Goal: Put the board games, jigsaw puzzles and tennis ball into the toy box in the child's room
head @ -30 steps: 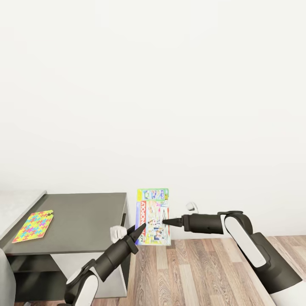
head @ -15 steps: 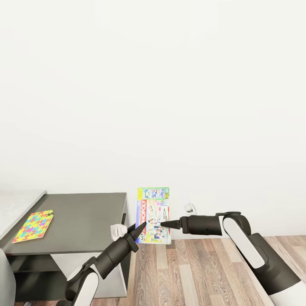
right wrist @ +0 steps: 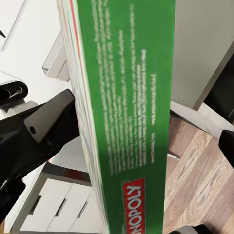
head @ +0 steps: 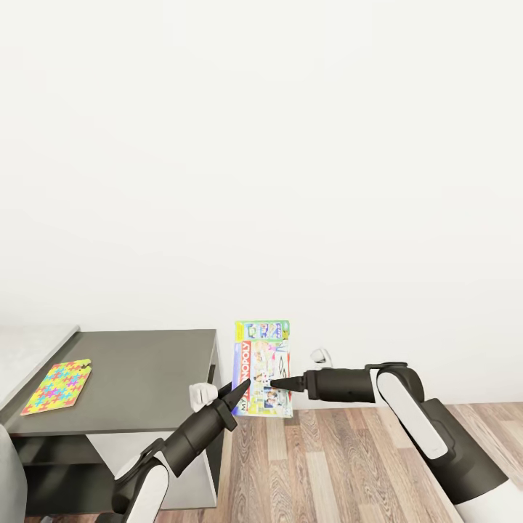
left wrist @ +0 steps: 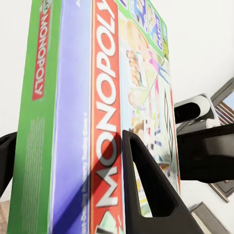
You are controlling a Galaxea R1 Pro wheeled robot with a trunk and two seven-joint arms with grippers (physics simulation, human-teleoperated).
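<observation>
I hold the green-edged board game [head: 262, 369] upright in the air in my left gripper, low in the middle of the head view, against the white wall [head: 290, 160] and above the wood-plank floor [head: 341, 465]. Its printed face is turned toward my head camera, red MONOPOLY band running up its left part.

My left gripper [head: 236, 394] comes up from the lower left and is closed on the box's lower left corner; my right gripper [head: 280, 380] reaches in level from the right and is open around the box's right part near mid-height.

The left wrist view gives what the head view cannot: the box [left wrist: 97, 112] close up, its green side panel and red title band legible, one dark finger [left wrist: 148, 190] of mine lying flat on the printed face and the other just visible behind the box at the frame's left edge. My right arm's dark barrel [left wrist: 207, 151] sits at that frame's right.

The right wrist view looks along the box's green edge [right wrist: 131, 107], fine print and a small red logo on it, with one finger [right wrist: 48, 122] at the printed side.

To the left in the head view, a jigsaw puzzle [head: 57, 386] lies flat on the low dark grey cabinet [head: 152, 378], well apart from the box.
</observation>
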